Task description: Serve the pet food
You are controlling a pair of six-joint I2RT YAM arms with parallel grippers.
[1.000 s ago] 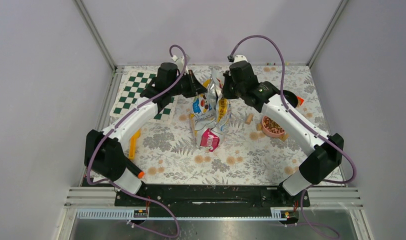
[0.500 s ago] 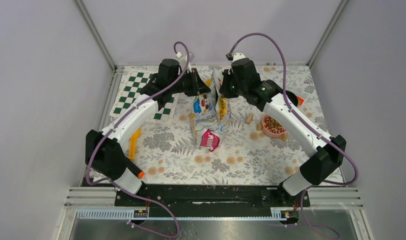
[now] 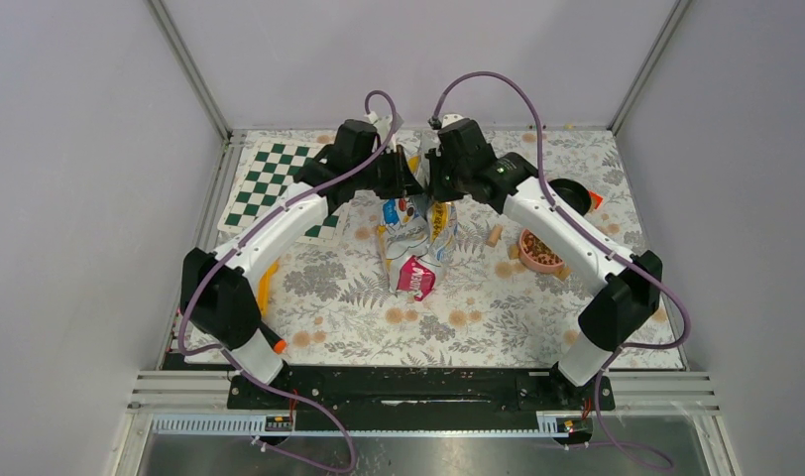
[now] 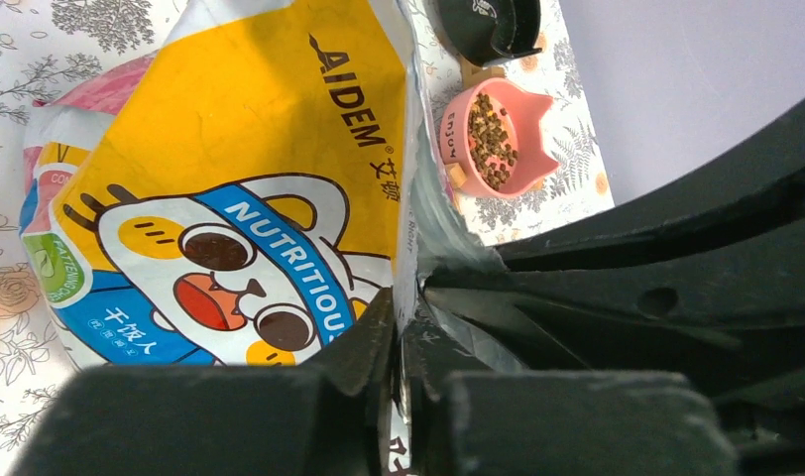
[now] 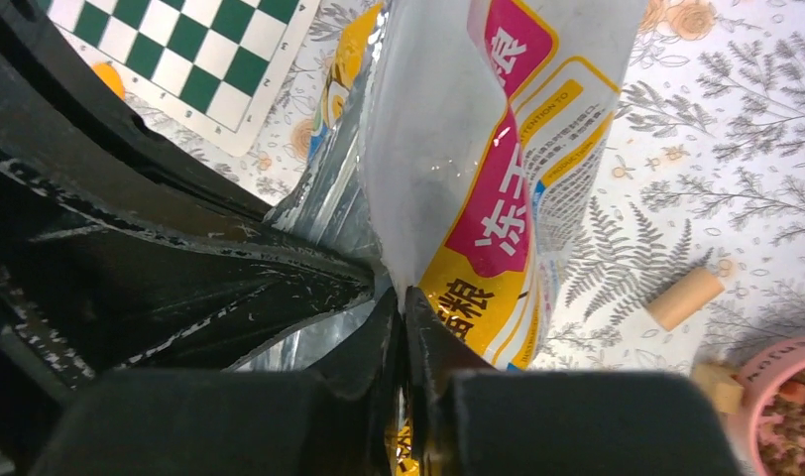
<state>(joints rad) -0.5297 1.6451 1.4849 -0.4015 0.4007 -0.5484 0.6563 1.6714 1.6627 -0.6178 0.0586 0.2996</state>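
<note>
Floral-patterned tabletop (image 3: 498,327) carries a glossy yellow pet-food bag (image 4: 240,149) with a cartoon white cat, standing upright near the middle. At its top, the left gripper (image 4: 399,317) and the right gripper (image 5: 401,302) each grasp the bag's edge between clenched jaws. Small brown kibble pellets (image 4: 492,139) lie in a pink cat-eared bowl (image 4: 530,164) toward the right edge.

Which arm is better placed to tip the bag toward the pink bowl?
Probably the right. The right hand and the left hand both pinch the bag, but the pink bowl stands on the right arm's side.
</note>
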